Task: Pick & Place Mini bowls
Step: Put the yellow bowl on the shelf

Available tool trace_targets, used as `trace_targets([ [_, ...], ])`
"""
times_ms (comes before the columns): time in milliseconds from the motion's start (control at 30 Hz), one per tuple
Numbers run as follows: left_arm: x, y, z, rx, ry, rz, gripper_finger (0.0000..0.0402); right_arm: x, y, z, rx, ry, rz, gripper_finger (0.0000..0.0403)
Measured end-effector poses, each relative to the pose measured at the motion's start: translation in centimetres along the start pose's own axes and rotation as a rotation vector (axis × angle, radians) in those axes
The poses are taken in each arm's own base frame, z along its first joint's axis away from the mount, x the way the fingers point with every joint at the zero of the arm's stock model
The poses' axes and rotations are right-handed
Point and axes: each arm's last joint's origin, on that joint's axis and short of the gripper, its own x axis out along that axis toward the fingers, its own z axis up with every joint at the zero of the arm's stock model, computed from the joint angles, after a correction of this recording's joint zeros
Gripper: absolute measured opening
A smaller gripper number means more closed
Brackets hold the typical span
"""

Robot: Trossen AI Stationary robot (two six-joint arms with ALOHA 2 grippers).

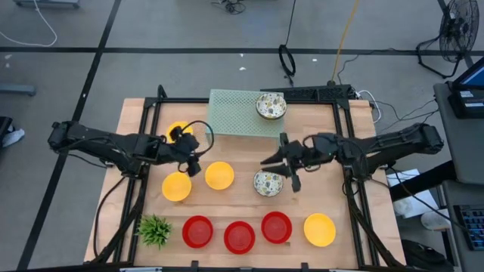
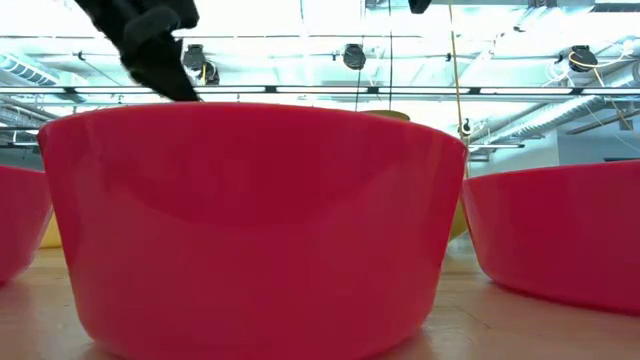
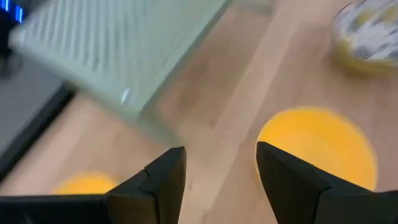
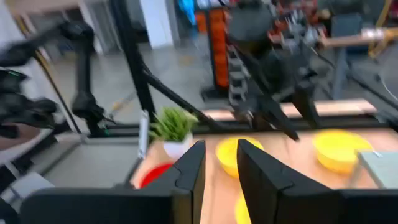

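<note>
While both arms hang over mid-tabletop, layout near to far:

front row: plant at left, then three red bowls, then a yellow bowl at right; all apart, on the tabletop.
low view: red bowl fills the frame, two more red ones at either edge.
middle row: two yellow bowls side by side, left of centre; a speckled floral bowl right of centre.
left gripper: above the tabletop, just far-left of those two yellow bowls; fingers parted a moderate gap, holding nothing. One yellow bowl beyond its tips in the wrist view.
right gripper: well above the floral bowl's far side; fingers narrowly apart, nothing between them.
fourth yellow bowl: farther back at left, partly hidden under the left arm.
mesh stand: far centre, pale green.
second floral bowl: on the stand's right end.
</note>
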Motion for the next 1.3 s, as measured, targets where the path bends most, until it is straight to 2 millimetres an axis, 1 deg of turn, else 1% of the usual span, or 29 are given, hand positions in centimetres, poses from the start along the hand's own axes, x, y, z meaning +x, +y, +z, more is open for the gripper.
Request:
trace_targets([
  [200,0.5,2.1,-1.8,-0.172,0.229,0.152,0.0200,-0.4,1.1,-1.8,-0.019,-0.165,0.078,0.0080],
  [333,1.2,3.5,-2.4,-0.223,0.329,0.255,0.0200,-0.5,1.8,-2.1,-0.020,-0.170,0.107,0.0080],
  [467,2.7,4.6,-2.4,-0.243,0.384,0.315,0.0200,-0.5,2.5,-2.3,-0.021,-0.155,0.133,0.0080],
  [633,5.0,6.1,-2.4,-0.278,0.470,0.389,0.0200,-0.6,3.4,-2.5,-0.082,-0.154,0.165,0.0081],
  [767,6.9,7.1,-2.4,-0.314,0.538,0.373,0.0200,-0.6,3.9,-2.7,-0.121,-0.142,0.179,0.0086],
  [1000,9.8,8.3,-2.5,-0.320,0.600,0.295,0.0200,-1.0,3.8,-2.9,-0.193,-0.094,0.164,0.0091],
  [1133,11.1,9.1,-2.8,-0.326,0.636,0.302,0.0200,-1.8,3.5,-2.8,-0.217,-0.047,0.085,0.0092],
  [1300,11.9,9.7,-3.2,-0.332,0.671,0.296,0.0200,-2.6,3.2,-2.7,-0.232,-0.013,0.026,0.0091],
])
